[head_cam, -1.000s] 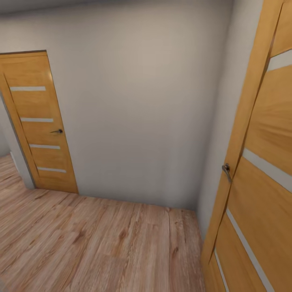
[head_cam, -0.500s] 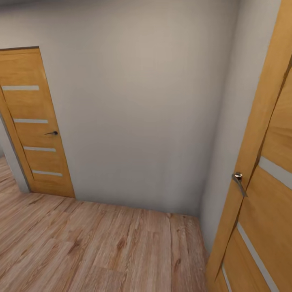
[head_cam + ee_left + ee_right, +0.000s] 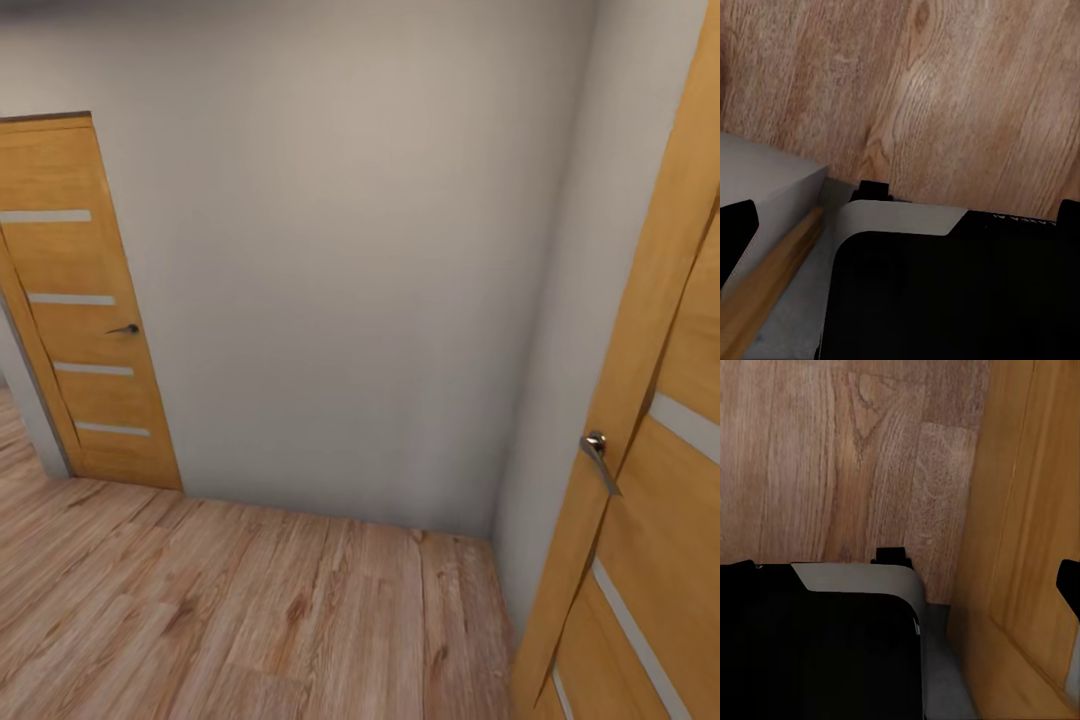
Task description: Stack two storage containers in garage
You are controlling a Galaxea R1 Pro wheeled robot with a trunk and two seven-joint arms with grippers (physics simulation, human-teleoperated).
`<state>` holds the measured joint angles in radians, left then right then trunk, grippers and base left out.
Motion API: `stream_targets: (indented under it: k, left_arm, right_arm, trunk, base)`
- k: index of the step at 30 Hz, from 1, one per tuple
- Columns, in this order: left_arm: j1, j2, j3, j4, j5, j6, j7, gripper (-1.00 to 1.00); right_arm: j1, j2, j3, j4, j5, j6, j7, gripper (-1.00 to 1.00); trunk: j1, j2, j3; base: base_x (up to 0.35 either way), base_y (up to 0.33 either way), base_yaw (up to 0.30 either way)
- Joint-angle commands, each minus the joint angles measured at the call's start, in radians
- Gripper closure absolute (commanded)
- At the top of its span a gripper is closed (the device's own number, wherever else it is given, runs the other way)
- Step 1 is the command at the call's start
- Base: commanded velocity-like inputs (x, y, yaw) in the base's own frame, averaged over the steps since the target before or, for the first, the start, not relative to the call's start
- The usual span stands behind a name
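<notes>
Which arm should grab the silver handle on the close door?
Probably the right one. The near door and its handle sit at the robot's right, and the right wrist view shows a wood panel close by.

Bare pale grey-white plaster wall (image 3: 340,270) fills centre of head view, meeting second wall at corner toward right. Light wood-plank floor (image 3: 250,610) across lower frame. Far honey-wood door with four frosted strips (image 3: 85,310) at left edge, small dark lever handle (image 3: 125,328). Near honey-wood door (image 3: 650,480) at right edge, silver lever handle (image 3: 597,455). Soft, even light.
</notes>
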<state>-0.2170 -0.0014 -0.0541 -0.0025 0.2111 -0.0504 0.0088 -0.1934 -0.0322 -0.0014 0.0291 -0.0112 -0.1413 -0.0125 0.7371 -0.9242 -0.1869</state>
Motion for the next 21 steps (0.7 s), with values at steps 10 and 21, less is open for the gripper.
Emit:
stream_targets:
  k: [10, 21]
  left_arm:
    - [-0.001, 0.000, -0.006, 0.001, 0.008, -0.003, 0.001, -1.00]
    - [-0.001, 0.000, -0.006, 0.001, 0.008, -0.003, 0.001, -1.00]
  right_arm:
    - [-0.001, 0.000, 0.001, 0.003, -0.001, -0.006, -0.001, -1.00]
    - [-0.001, 0.000, 0.000, 0.003, -0.001, -0.006, -0.001, -1.00]
  trunk:
    - [0.000, -0.001, -0.001]
    - [0.000, -0.001, -0.001]
  base:
    - [0.227, 0.000, 0.000]
    - [0.230, 0.000, 0.000]
